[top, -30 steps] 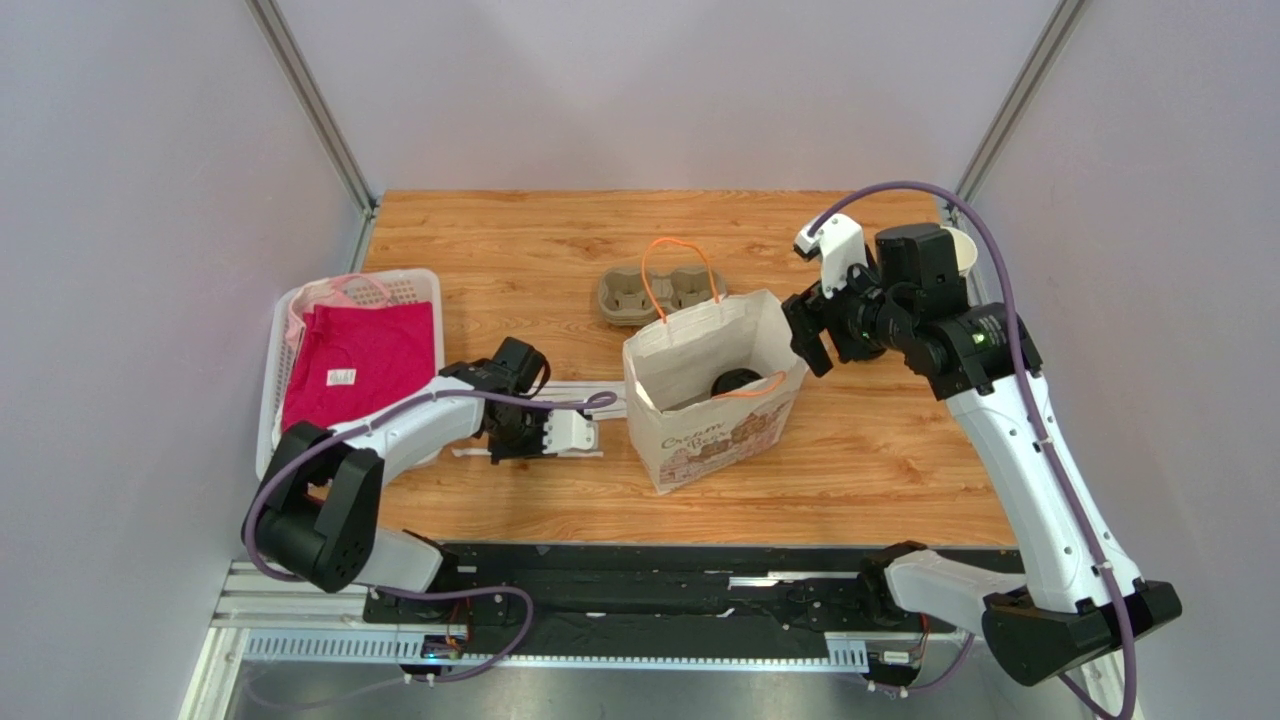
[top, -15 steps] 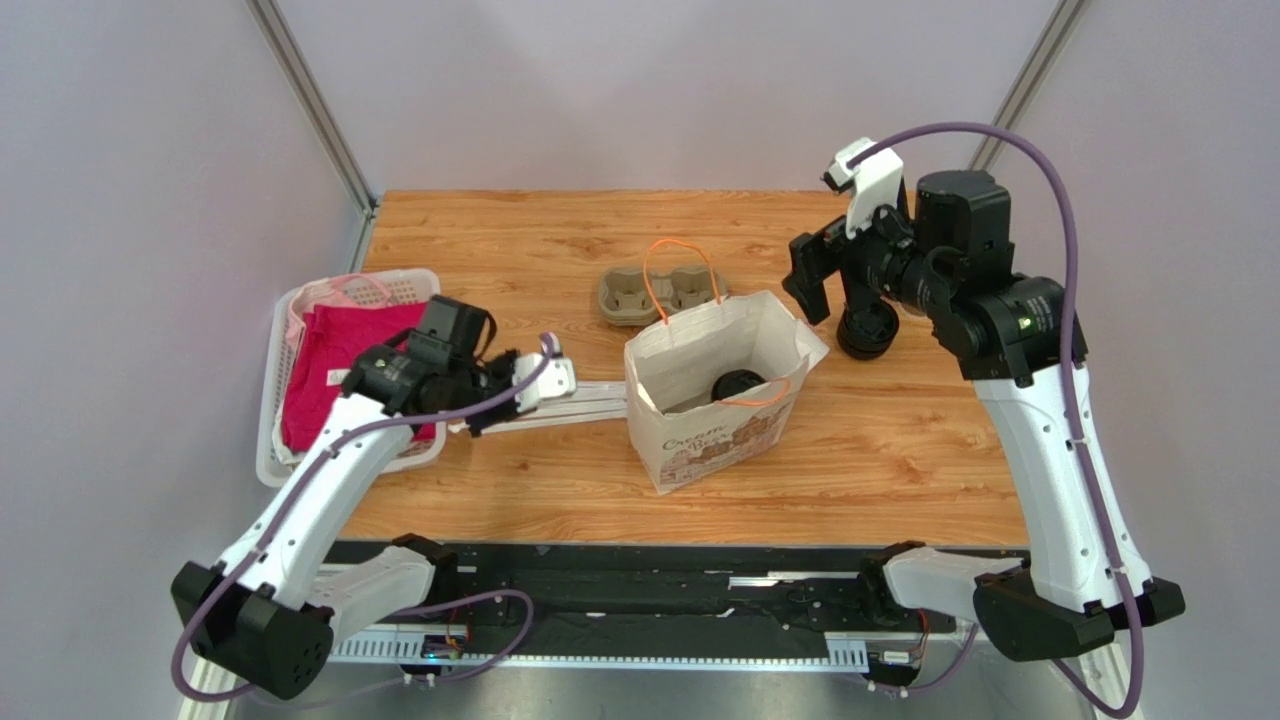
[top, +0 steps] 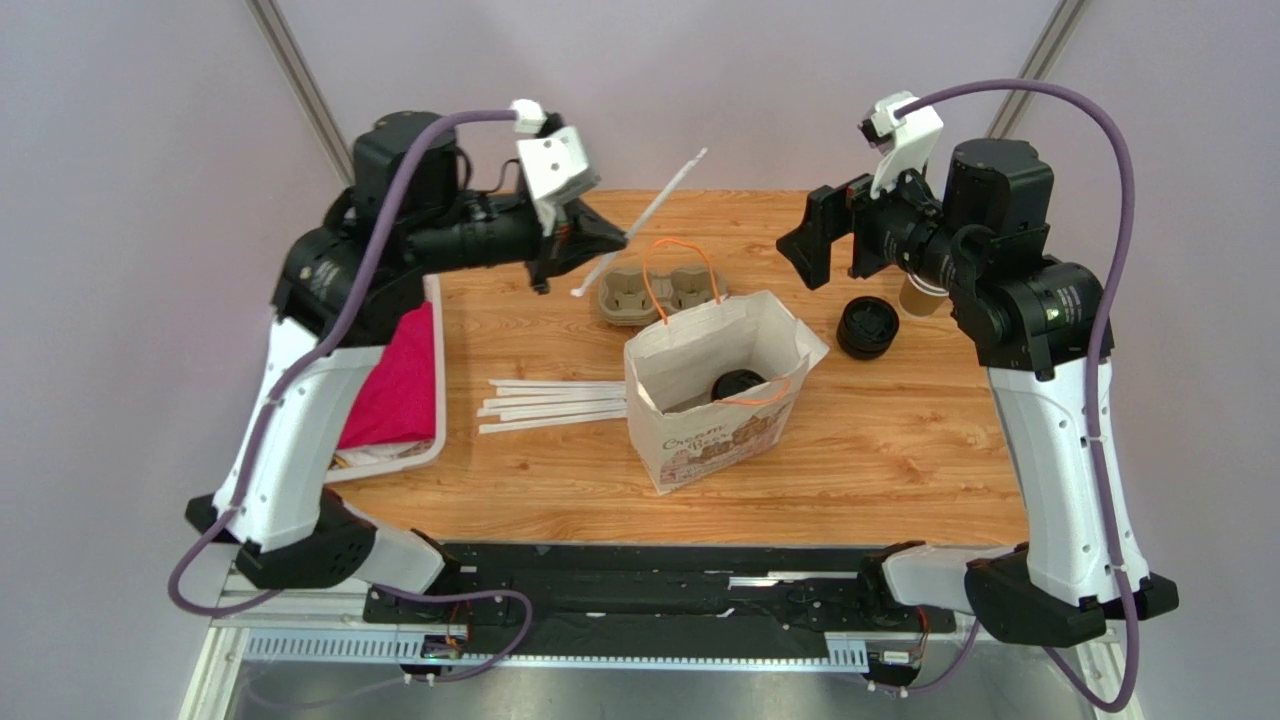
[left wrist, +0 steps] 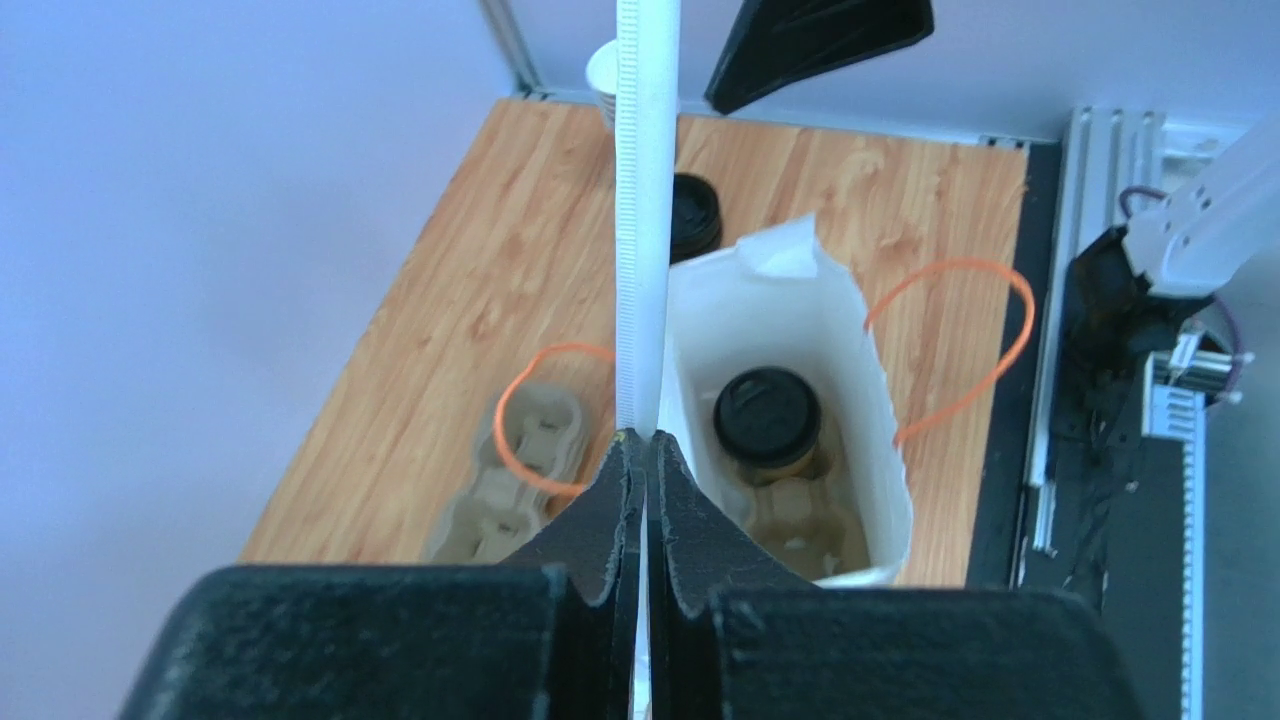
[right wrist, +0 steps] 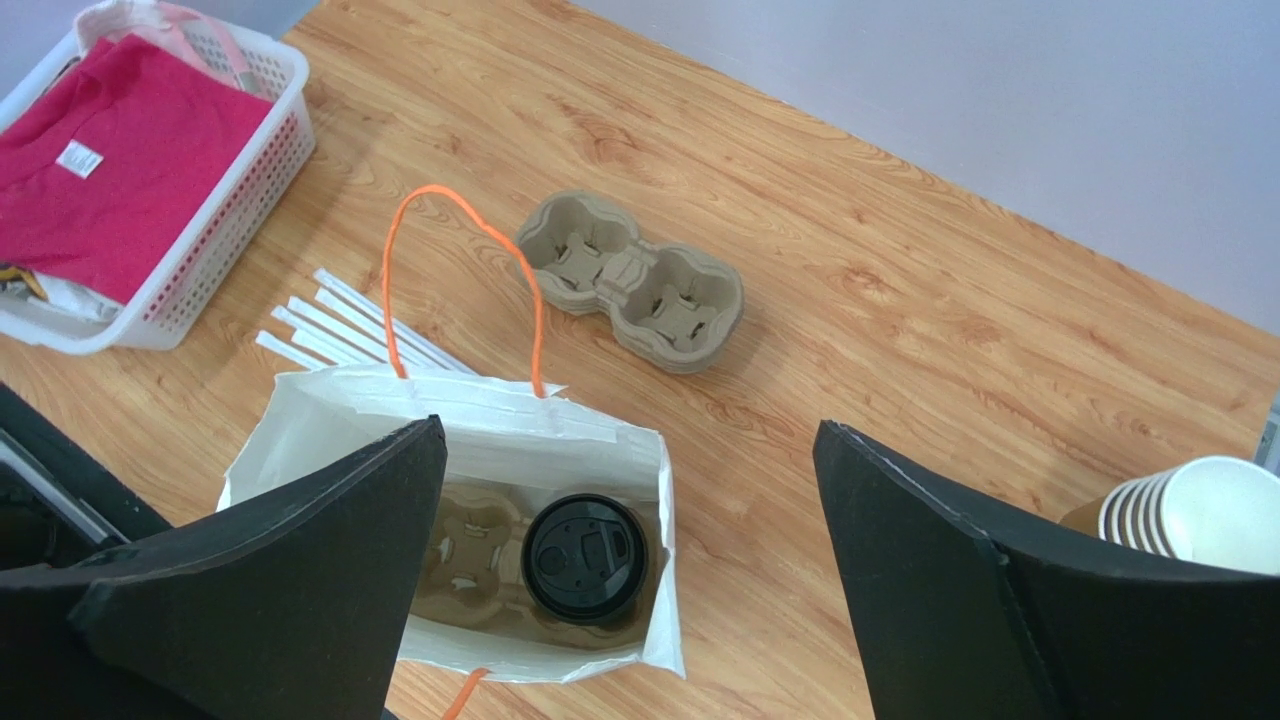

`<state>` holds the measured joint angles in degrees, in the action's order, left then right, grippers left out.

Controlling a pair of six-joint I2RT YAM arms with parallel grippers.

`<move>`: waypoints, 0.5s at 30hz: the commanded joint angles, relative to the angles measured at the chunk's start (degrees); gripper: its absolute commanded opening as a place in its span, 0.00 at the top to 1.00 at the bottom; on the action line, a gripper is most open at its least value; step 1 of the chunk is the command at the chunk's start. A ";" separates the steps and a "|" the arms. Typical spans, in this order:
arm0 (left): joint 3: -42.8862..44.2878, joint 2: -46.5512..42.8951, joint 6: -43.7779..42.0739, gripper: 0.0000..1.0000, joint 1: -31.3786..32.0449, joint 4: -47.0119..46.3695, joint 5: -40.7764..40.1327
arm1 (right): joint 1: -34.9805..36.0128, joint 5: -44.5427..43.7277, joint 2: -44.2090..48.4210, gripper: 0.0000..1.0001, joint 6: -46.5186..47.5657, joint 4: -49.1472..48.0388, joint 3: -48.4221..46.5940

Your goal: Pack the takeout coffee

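Looks like straw step: your left hand (left wrist: 643, 443) clenched on white wrapped straw (left wrist: 643, 225), right hand (right wrist: 624, 450) released, empty. Below left hand, black-lidded tan paper cup (left wrist: 766, 417) sits in white paper bag (left wrist: 849, 338); next, aim straw beside cup.

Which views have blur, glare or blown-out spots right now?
Top external: even light, soft shadows, no glare on the table. Left wrist: the white straw in the left gripper looks washed out; the takeout coffee in the bag is sharp. Right wrist: the right gripper shows its fingers as flat black; the table is crisp.
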<state>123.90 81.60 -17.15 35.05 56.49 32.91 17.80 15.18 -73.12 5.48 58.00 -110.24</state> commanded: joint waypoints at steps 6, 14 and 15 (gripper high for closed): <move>-14.09 4.88 10.02 1.00 10.11 -24.29 -5.92 | -7.86 0.64 2.89 0.00 -9.16 -3.15 6.08; -32.03 1.72 11.79 1.00 12.50 -34.59 -8.73 | -10.07 2.05 5.18 0.00 -8.46 -2.19 11.26; -34.05 1.28 11.00 1.00 12.59 -35.39 -9.78 | -10.16 2.13 5.18 0.00 -8.38 -2.10 11.53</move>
<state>95.20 86.83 -7.46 47.29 30.13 26.04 8.05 15.94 -70.48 -1.96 56.95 -99.59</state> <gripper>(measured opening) 0.008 0.998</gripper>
